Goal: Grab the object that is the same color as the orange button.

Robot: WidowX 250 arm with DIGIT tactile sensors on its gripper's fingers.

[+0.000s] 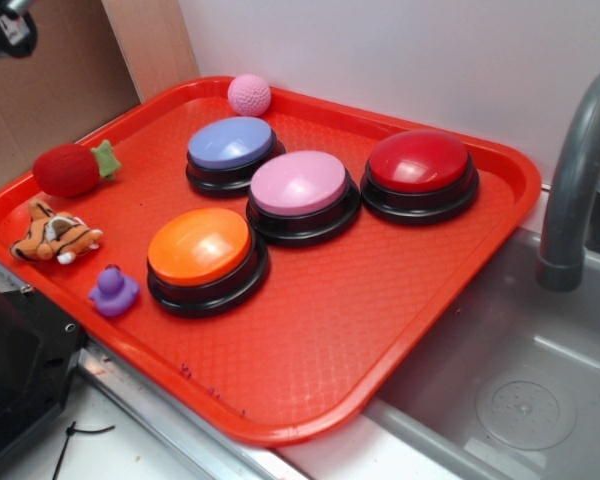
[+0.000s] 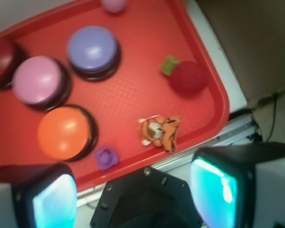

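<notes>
Orange fur with black stripes is being shown by the tiger (image 1: 54,238), glossy orange by the button (image 1: 200,247), red by the tray (image 1: 310,340).

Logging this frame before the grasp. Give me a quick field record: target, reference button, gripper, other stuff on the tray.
target: plush tiger, orange with black stripes, lying near the tray's left edge, untouched
reference: orange button, front-left of the four buttons
gripper: gripper open, above the tray edge, holding nothing
surface: red tray beside a sink
other buttons: blue button, pink button, red button
distractors: purple duck between the tiger and the orange button; red plush strawberry; pink ball at the far rim
</notes>
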